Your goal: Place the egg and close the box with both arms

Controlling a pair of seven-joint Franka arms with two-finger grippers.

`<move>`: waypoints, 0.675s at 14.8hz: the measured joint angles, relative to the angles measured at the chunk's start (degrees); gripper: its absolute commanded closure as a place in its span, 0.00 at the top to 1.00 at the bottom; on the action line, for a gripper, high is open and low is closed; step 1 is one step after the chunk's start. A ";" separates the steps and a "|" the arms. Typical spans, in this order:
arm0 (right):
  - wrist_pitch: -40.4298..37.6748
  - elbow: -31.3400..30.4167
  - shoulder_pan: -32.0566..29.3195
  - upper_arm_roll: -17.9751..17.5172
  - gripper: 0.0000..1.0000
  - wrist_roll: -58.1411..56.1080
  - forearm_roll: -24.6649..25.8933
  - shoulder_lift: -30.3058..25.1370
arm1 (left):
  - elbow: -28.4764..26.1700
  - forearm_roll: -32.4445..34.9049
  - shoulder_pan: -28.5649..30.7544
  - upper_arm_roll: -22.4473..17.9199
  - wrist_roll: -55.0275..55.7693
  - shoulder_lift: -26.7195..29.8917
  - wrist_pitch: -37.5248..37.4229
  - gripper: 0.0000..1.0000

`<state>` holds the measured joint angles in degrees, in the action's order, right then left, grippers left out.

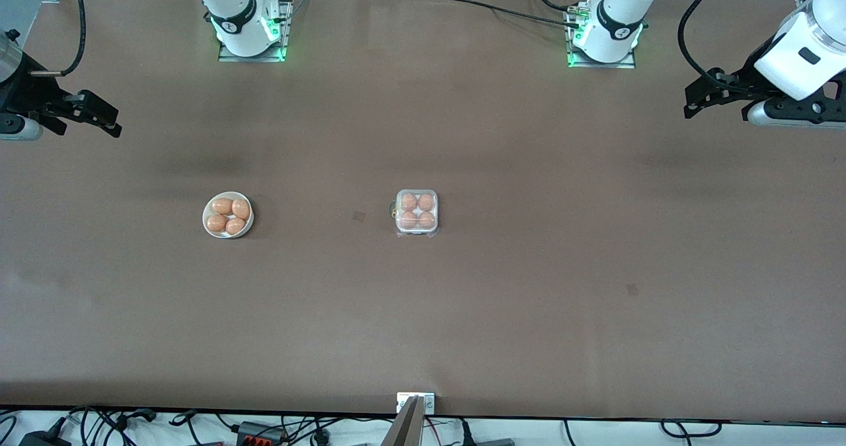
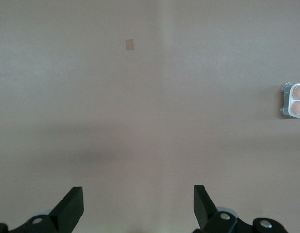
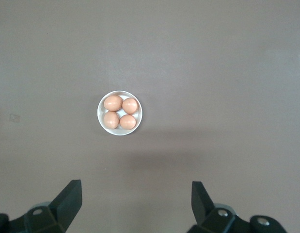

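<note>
The box, lid down over four eggs, sits nearest the camera at the middle of the bench in the front frame, and the white bowl with four more eggs lies beside it, toward the right arm's end. The left hand hangs released and empty at the upper right edge of the frame, over bare bench. The right hand waits likewise, fingers spread, at the upper left edge

box cut off by left wrist view's edge, lid state unclear
</note>
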<state>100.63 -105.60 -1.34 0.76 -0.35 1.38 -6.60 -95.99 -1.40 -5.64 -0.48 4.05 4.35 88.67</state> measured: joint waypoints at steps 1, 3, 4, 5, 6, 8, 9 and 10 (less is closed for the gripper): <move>-0.01 0.00 0.00 -0.01 1.00 0.02 0.00 0.01 | 0.77 0.00 -0.05 0.02 -0.01 -0.61 0.03 1.00; -0.02 0.00 -0.50 -0.11 1.00 0.04 0.00 0.02 | 2.16 0.02 -0.09 0.05 -0.02 -1.64 0.02 1.00; -0.02 0.00 -1.21 -0.54 1.00 0.03 0.00 0.02 | 2.51 0.13 -0.12 0.20 -0.02 -1.88 -0.03 1.00; -0.05 0.00 -1.84 -1.14 1.00 0.03 0.00 0.02 | 2.69 0.38 -0.13 0.50 -0.02 -1.96 -0.06 1.00; -0.16 0.00 -2.16 -1.71 1.00 0.03 0.00 0.03 | 2.78 0.74 -0.17 0.79 -0.02 -1.96 -0.06 1.00; -0.47 0.00 -2.23 -2.30 1.00 0.04 0.00 0.03 | 3.05 1.39 -0.26 1.12 -0.02 -1.97 -0.06 1.00; -0.58 0.00 -2.24 -2.37 1.00 0.04 0.00 0.01 | 3.23 1.47 -0.28 1.20 -0.02 -1.97 -0.06 1.00; -0.84 0.00 -2.25 -2.38 1.00 0.04 0.00 -0.04 | 3.36 1.49 -0.29 1.25 -0.02 -1.97 -0.06 1.00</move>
<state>99.80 -105.60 -3.59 -1.62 -0.32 1.38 -6.64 -92.63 0.09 -5.92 0.77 4.03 2.38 88.60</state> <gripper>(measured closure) 0.000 0.000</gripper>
